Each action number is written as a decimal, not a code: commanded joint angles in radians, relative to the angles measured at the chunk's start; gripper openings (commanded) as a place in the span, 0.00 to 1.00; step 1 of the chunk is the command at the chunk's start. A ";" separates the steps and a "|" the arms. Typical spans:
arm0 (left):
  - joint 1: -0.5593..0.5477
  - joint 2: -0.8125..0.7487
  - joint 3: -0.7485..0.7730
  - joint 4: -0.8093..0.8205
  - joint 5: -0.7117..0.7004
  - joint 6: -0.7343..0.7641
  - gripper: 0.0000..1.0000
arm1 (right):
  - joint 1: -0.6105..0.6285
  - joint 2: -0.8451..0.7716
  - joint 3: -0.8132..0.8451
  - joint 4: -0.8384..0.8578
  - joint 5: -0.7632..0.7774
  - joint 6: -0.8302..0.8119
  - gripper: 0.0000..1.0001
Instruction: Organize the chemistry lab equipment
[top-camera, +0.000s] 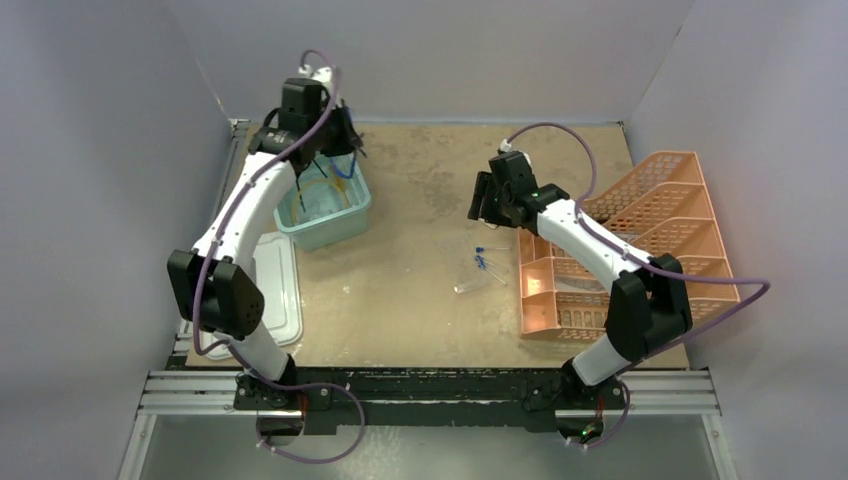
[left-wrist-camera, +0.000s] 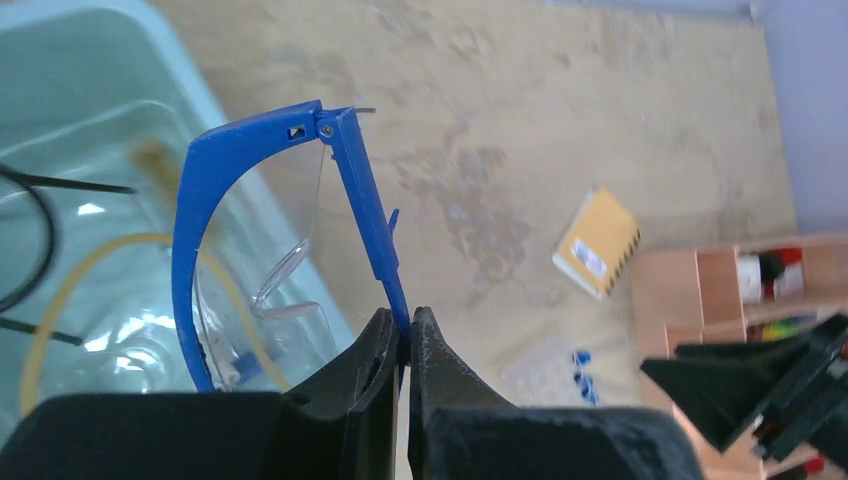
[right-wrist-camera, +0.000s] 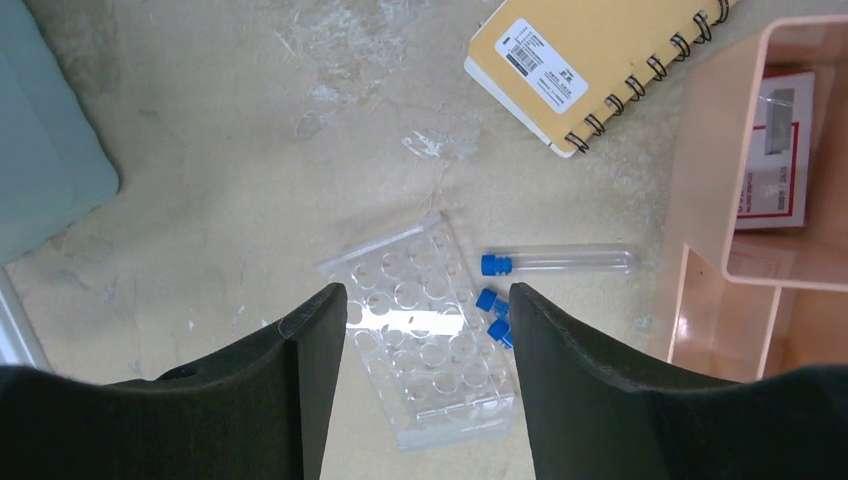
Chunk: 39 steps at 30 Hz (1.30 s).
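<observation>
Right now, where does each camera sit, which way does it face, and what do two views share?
Top: above and behind the robot, facing down at the table; the left arm and right arm show.
Left wrist: on the left arm, facing past its shut left tool, which pinches the goggles near the tub.
Right wrist: on the right arm, facing down through the open right tool at rack and tubes.
Shared: both wrist views show the notebook.

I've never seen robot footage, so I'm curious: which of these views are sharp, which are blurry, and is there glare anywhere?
Top view: soft, even light, faint shadows; tubes tiny but visible. Left wrist view: goggles crisp, table behind them slightly soft, bright reflections in the tub. Right wrist view: sharp, a white glare strip on the rack, gripper a dark silhouette.
</observation>
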<state>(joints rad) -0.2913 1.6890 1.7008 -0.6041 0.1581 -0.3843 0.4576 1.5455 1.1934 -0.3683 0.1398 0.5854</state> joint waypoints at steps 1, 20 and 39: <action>0.095 -0.013 -0.049 0.124 0.025 -0.115 0.00 | -0.004 0.043 0.076 -0.029 -0.002 -0.031 0.62; 0.202 0.204 -0.096 0.205 0.068 -0.245 0.00 | -0.014 0.157 0.158 -0.056 -0.011 -0.063 0.61; 0.288 0.109 -0.066 0.138 0.291 -0.201 0.00 | -0.020 0.165 0.148 -0.045 -0.058 -0.049 0.61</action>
<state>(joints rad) -0.0326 1.8709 1.6062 -0.4419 0.4274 -0.6300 0.4419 1.7138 1.3117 -0.4164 0.1074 0.5327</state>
